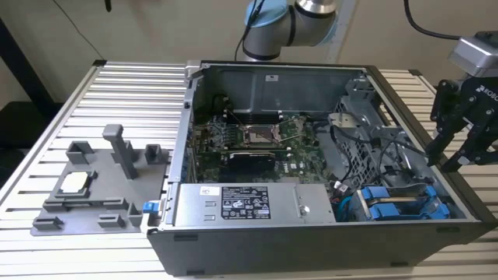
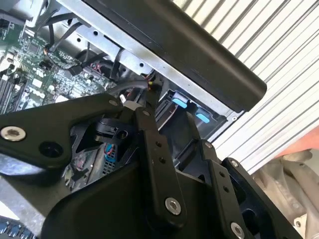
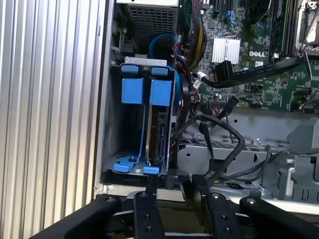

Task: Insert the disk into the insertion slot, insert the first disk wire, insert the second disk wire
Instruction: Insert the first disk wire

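Fingers (image 1: 467, 154) of the gripper (image 1: 451, 160) were spread, empty (exterior view's right edge); the disk (image 1: 400, 200) lay below-left, long side left-to-right.

Silver-grey arm (image 1: 311, 26) with blue joint cap (image 1: 255, 13), black screw-studded gripper (image 1: 447, 156), black cable (image 1: 424, 29)

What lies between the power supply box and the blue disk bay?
In the exterior view, a bunch of loose cables, one blue, hangs between power supply box and insertion slot.
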